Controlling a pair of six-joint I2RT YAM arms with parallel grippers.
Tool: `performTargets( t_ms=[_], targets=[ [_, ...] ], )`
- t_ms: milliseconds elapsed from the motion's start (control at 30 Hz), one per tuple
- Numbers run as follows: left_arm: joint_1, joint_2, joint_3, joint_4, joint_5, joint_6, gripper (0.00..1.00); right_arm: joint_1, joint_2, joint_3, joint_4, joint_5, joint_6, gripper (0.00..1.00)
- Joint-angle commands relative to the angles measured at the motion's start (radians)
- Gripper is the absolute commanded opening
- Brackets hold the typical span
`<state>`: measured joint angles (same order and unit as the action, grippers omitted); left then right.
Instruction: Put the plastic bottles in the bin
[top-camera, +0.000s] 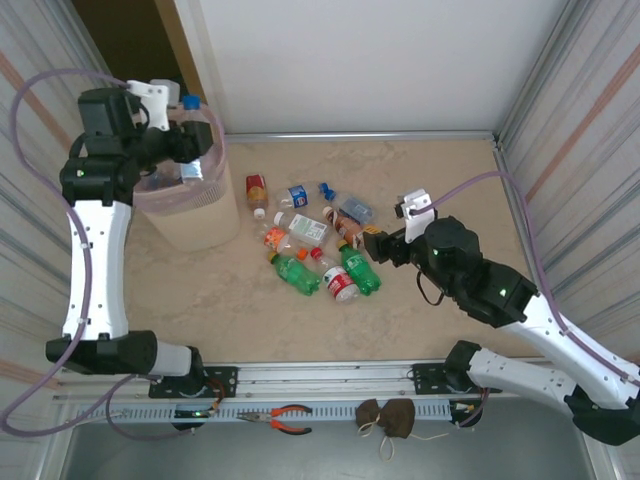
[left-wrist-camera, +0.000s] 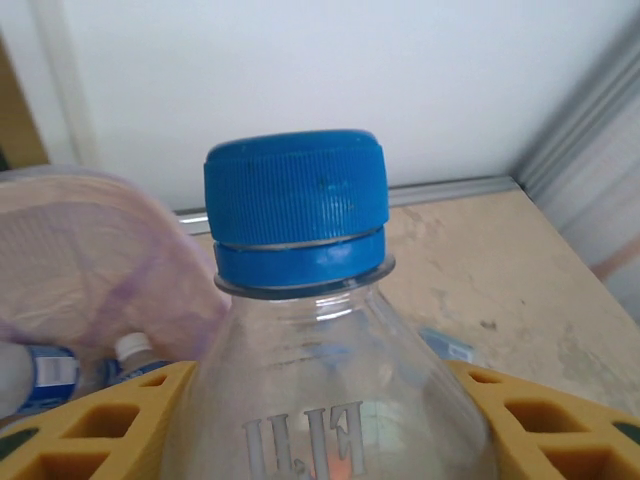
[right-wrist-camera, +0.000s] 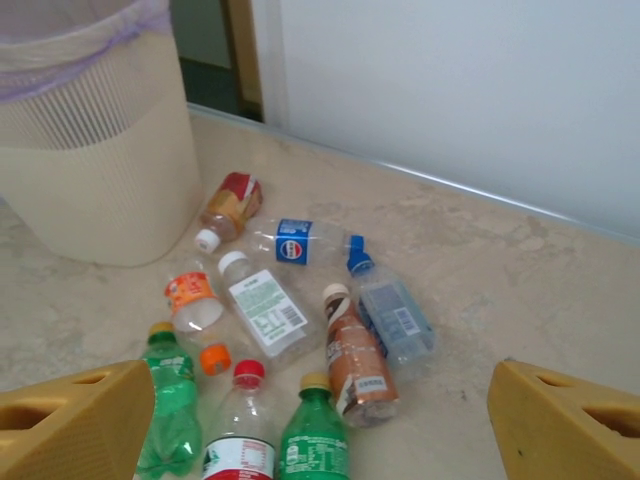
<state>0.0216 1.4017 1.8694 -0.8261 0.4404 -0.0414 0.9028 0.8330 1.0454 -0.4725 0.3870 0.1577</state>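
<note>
**Left arm holds bottle at bin**

Left gripper (top-camera: 186, 138) clamps the blue-capped bottle (left-wrist-camera: 300, 330) over the bin (top-camera: 200, 225) rim, long axis across the fingers, cap up. Right gripper (top-camera: 378, 246) gapes wide beside loose bottles (top-camera: 318, 250) lying flat on the table (top-camera: 250, 310).

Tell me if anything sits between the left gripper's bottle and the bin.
Nothing visible does. The left gripper holds the blue-capped bottle over the open mouth of the bin; other bottles lie inside.

Bin (top-camera: 195, 228) far left on table (top-camera: 250, 320); bottles (top-camera: 297, 272) lying clustered right of it, mid-table.
</note>
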Motion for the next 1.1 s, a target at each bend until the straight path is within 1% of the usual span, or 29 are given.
performTargets(
  t_ms=[0,133,233,333,533,833,933,1067],
  targets=[
    [0.039,0.046,0.084,-0.036,-0.057,0.038,0.51,-0.007,0.022,0.043,0.0,-0.051,0.031,0.85],
    [0.094,0.106,0.156,-0.11,-0.196,0.099,0.51,-0.007,0.039,0.043,-0.003,-0.081,0.036,0.85],
    [0.137,0.133,0.163,-0.113,-0.279,0.12,0.51,-0.007,0.048,0.039,0.006,-0.085,0.033,0.85],
    [0.162,0.161,0.157,-0.119,-0.345,0.141,0.51,-0.006,0.056,0.038,0.009,-0.089,0.023,0.85],
    [0.183,0.214,0.093,-0.107,-0.434,0.166,0.51,-0.007,0.076,0.034,0.014,-0.095,0.008,0.86],
    [0.196,0.301,-0.037,-0.089,-0.478,0.194,0.51,-0.017,0.105,0.032,0.016,-0.118,0.002,0.87],
    [0.202,0.337,-0.077,-0.091,-0.474,0.186,0.5,-0.021,0.11,0.031,0.019,-0.127,0.002,0.87],
    [0.212,0.386,-0.102,-0.098,-0.421,0.156,0.5,-0.032,0.118,0.026,0.025,-0.146,-0.003,0.87]
  ],
)
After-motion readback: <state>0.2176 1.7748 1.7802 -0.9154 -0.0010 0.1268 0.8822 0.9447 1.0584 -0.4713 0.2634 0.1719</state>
